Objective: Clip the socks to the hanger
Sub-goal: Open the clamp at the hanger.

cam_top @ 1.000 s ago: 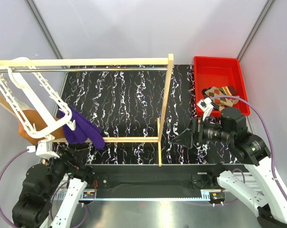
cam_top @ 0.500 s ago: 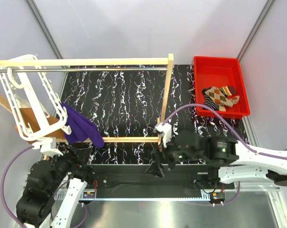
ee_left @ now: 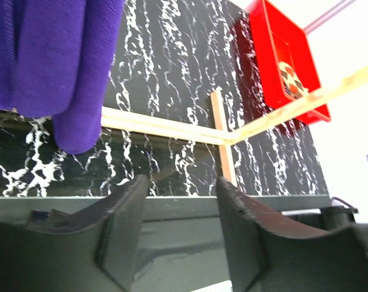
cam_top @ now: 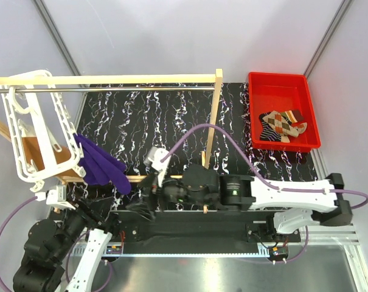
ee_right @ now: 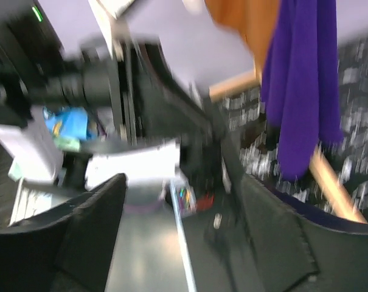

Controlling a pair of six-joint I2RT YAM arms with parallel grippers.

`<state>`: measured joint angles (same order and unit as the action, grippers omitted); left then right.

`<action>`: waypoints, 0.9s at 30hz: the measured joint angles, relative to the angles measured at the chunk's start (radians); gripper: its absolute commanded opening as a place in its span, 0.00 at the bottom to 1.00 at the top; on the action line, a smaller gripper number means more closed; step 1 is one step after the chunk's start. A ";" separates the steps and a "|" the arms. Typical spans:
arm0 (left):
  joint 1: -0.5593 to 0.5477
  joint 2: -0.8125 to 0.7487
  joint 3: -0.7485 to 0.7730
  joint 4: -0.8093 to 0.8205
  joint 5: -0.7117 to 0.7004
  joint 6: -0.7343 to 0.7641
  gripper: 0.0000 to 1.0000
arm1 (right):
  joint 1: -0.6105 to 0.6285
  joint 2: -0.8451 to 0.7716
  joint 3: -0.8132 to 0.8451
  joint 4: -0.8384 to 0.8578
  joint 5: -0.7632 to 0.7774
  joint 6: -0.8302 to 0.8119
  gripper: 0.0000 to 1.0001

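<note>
The white hanger (cam_top: 41, 131) hangs from the metal rod at the far left. A purple sock (cam_top: 98, 163) dangles from its near edge, and an orange-brown sock (cam_top: 41, 155) shows behind its lattice. More socks (cam_top: 283, 125) lie in the red bin. My right arm reaches far left along the near edge; its gripper (cam_top: 138, 204) is open and empty, just right of the purple sock (ee_right: 302, 85). That view is motion-blurred. My left gripper (cam_top: 92, 210) sits below the purple sock (ee_left: 44, 61), jaws (ee_left: 180, 201) apart with nothing between them.
A wooden frame (cam_top: 211, 131) with a metal rod (cam_top: 111, 89) spans the black marbled table; its lower rail (ee_left: 165, 128) runs under the sock. The red bin (cam_top: 284, 91) stands at the back right. The left arm's gripper is close to the right gripper.
My right arm has swung from beside the red bin across to the left, near the purple sock. The hanger has turned on the rod. My left jaws have narrowed.
</note>
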<state>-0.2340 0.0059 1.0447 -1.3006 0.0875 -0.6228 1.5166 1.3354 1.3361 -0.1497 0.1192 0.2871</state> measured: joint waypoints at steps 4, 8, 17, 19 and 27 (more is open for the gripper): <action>0.000 0.000 0.021 -0.019 0.027 -0.008 0.50 | 0.000 0.107 0.106 0.124 -0.001 -0.100 0.61; 0.000 0.000 0.035 -0.046 0.058 -0.016 0.50 | -0.003 0.202 0.192 0.212 -0.004 -0.175 0.58; 0.000 0.000 0.114 -0.069 0.077 -0.019 0.49 | -0.051 0.364 0.259 0.383 -0.008 -0.283 0.73; 0.000 0.000 0.135 -0.069 0.095 -0.010 0.49 | -0.060 0.389 0.259 0.419 -0.009 -0.304 0.69; 0.000 0.000 0.219 -0.075 0.156 0.057 0.49 | -0.068 0.423 0.246 0.580 -0.032 -0.364 0.58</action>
<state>-0.2340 0.0059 1.2636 -1.3758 0.2440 -0.5655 1.4487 1.7580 1.5826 0.4305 0.0875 -0.0765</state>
